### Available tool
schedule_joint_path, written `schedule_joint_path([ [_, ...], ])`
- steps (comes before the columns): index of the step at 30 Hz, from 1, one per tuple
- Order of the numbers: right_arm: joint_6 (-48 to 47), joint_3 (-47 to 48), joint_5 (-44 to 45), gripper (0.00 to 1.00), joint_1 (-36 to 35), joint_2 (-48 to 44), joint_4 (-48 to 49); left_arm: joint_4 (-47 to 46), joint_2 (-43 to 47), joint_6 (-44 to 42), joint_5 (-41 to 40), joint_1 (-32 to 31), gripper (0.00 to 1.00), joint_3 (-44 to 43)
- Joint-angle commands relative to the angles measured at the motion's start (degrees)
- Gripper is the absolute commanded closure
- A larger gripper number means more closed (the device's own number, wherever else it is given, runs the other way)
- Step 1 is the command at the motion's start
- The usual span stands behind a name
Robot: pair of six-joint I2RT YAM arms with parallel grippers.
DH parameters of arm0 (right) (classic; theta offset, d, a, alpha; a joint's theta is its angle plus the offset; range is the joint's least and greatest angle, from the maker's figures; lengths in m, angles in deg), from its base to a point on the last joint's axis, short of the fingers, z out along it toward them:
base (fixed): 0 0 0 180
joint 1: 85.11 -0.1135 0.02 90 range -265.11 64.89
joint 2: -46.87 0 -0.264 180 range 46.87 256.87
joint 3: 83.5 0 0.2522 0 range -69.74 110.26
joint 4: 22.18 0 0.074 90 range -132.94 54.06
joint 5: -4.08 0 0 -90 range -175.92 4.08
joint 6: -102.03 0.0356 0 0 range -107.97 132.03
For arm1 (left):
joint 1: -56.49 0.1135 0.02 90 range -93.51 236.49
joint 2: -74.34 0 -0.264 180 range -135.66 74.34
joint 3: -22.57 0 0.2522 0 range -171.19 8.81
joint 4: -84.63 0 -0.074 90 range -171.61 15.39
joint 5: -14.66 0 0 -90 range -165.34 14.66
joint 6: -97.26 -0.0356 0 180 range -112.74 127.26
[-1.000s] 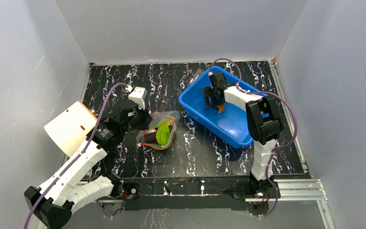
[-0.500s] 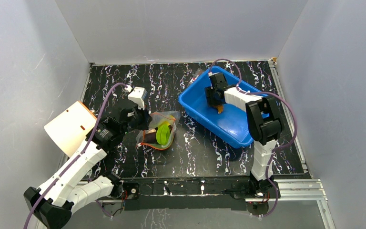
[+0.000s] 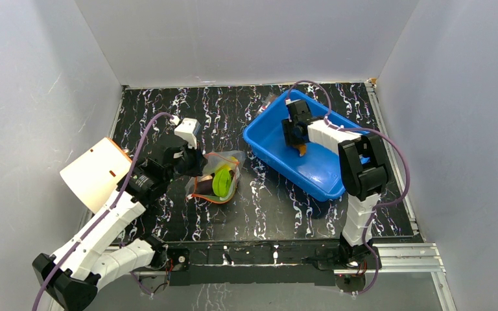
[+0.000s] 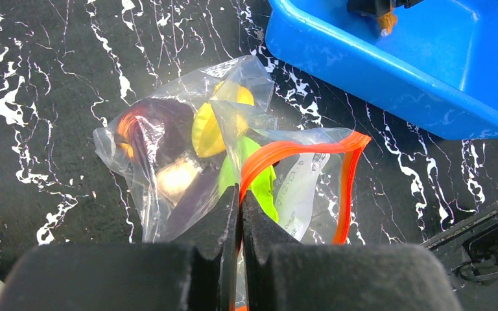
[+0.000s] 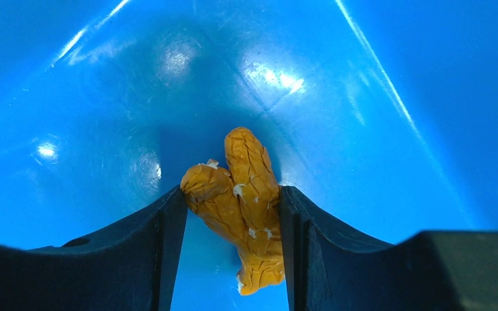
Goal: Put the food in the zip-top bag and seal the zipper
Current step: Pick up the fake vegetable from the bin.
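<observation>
Two arms work over one black tabletop (image 3: 246, 207) veined with white like marble. One clear, crinkly zip-top bag (image 4: 301, 184) lies on it just beside one glossy blue plastic tub (image 3: 318, 175) with rounded corners. The bag's single zipper (image 4: 298, 146), a thin red-orange strip, bows upward in a loop, so the mouth gapes. The left gripper (image 4: 238, 201) has its two dark fingers clenched flat together on the near end of that strip, with almost no gap between them.

Four toy foods show through the plastic:
- one dark purple eggplant (image 4: 162, 126), smooth and rounded
- one yellow curved piece (image 4: 211, 126)
- one lime-green piece (image 4: 262, 188) beneath the zipper
- one small beige lump (image 4: 176, 178)

A white printed label sits on the bag's side near the mouth.

One more food, an orange piece (image 5: 243, 194), lies on the tub's shiny floor. It is matte and wrinkled, flecked with white, and shaped like two stubby lobes joined side by side. The right gripper (image 5: 232, 214) reaches down into the tub, and its two black fingers grasp this piece, one pressing on each side.

One cream box with an orange edge (image 3: 96, 172) stands at the table's left border.
</observation>
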Motion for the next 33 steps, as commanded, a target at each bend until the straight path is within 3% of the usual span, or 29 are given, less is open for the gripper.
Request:
schedule_joint_path([
  [1, -1.0, 0.0, 3.3, 0.60, 0.2, -5.1, 1.2, -1.0, -0.5, -0.1, 1.1, 0.2, 1.00, -2.7],
  [14, -0.5, 0.1, 3.8, 0.66, 0.2, -15.4, -0.8, -1.5, -2.0, 0.0, 2.2, 0.3, 1.00, -3.4],
  [26, 2.8, -1.0, -11.6, 0.66, -0.9, -29.1, 0.1, -0.4, -5.0, 3.0, 5.5, 0.2, 1.00, -7.8],
  [33, 7.5, -2.7, -17.9, 0.66, -6.9, -35.5, 3.3, 1.3, -6.5, 6.3, 6.4, 0.3, 1.00, -11.0],
])
